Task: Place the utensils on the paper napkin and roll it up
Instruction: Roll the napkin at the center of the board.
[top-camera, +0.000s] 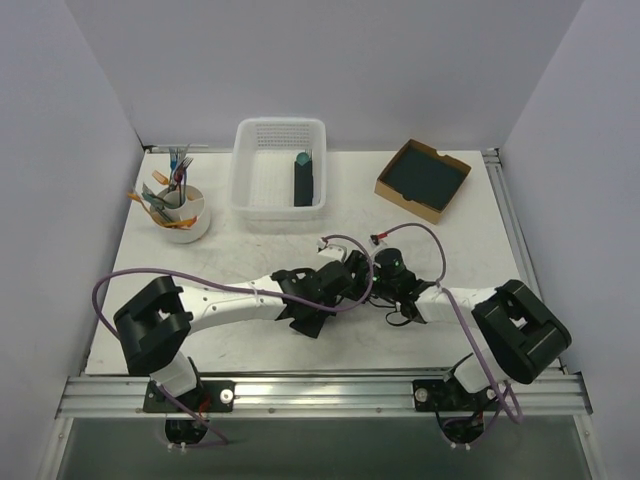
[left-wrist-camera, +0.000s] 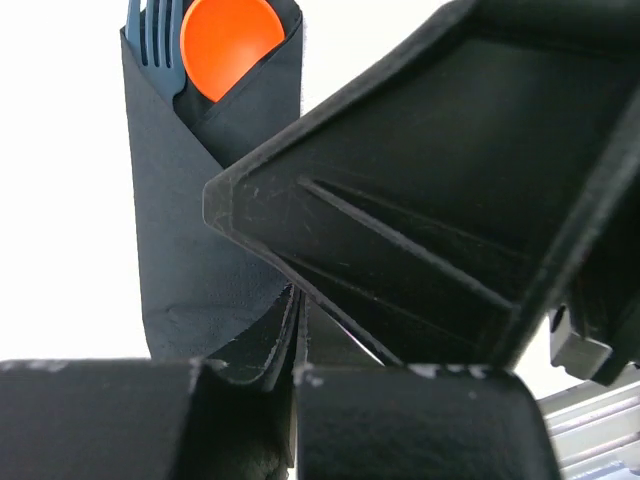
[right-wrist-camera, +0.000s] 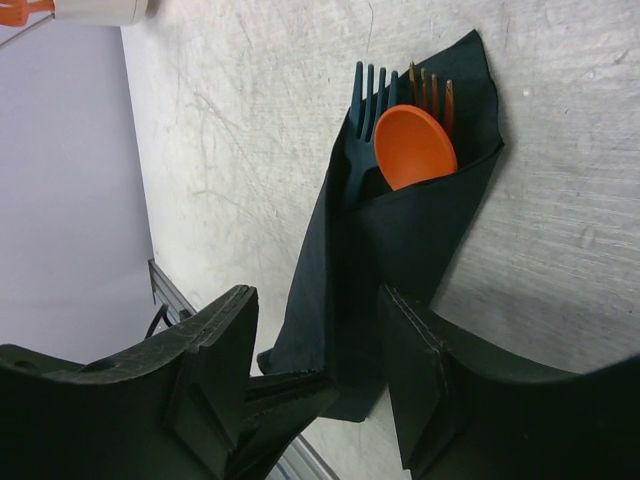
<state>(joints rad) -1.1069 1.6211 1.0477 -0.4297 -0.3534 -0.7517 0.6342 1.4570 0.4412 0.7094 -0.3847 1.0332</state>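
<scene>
Bundle: the paper napkin, near-black, is folded into a narrow cone-like wrap held up off the table by the left gripper, mid-table between the two wrists. Out of its open upper end stick an orange spoon, the tines of an orange fork behind it, and a teal fork beside them. The left gripper is clamped tight on the wrap's lower end; creased paper runs down into the seam between its fingers. The right gripper stands wide, jaws straddling that same lower end; whether either pad touches the paper, cannot tell. Surface: white table, scuffed and scratched, with plain pale walls on three sides and an aluminium rail along the near edge. At the back: a white basket holding a dark roll, a cardboard box of dark sheets, and a white cup of cutlery. Top view: the wrap is hidden under the wrists but for its lower end. Left wrist view is mostly blocked by a black finger of the right gripper.
</scene>
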